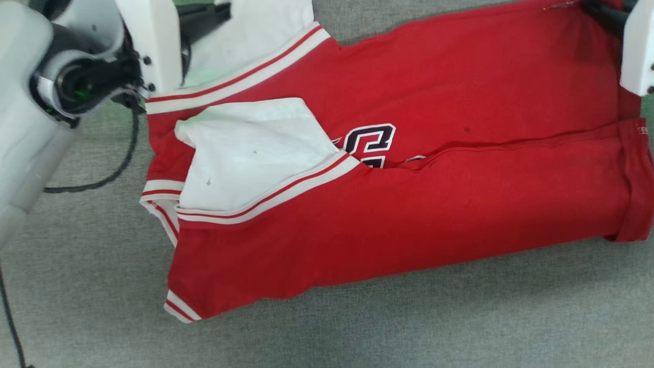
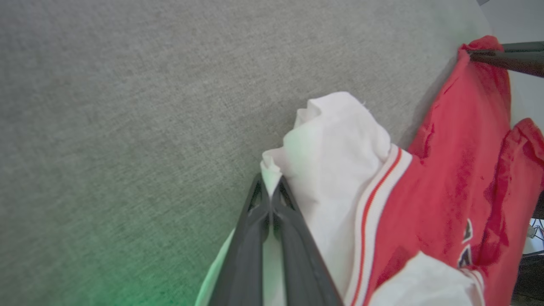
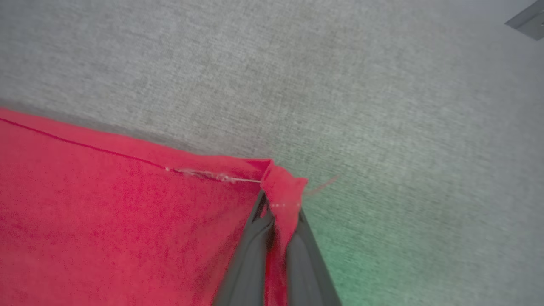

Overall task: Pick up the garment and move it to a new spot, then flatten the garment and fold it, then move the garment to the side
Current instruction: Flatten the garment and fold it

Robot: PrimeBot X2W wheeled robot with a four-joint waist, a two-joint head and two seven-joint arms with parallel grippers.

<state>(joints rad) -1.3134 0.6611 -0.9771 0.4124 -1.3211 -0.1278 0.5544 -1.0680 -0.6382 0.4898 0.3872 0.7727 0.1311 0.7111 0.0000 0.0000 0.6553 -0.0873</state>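
Observation:
The garment [image 1: 409,168] is a red jersey with white sleeve panels, red-and-white stripe bands and a dark-outlined letter on its chest. It lies partly folded on the grey cloth surface, its near half turned over the middle. My left gripper [image 2: 270,189] is shut on the white sleeve panel [image 2: 335,144] at the garment's far left corner. In the right wrist view my right gripper [image 3: 278,204] is shut on a red hem corner [image 3: 282,185] at the far right. Its dark fingers [image 2: 505,59] also show in the left wrist view, pinching that corner.
The grey cloth surface [image 1: 357,327] spreads all around the garment. A black cable [image 1: 120,163] loops from my left arm [image 1: 76,76] down over the surface at the left. My right arm's white housing [image 1: 638,51] stands at the upper right.

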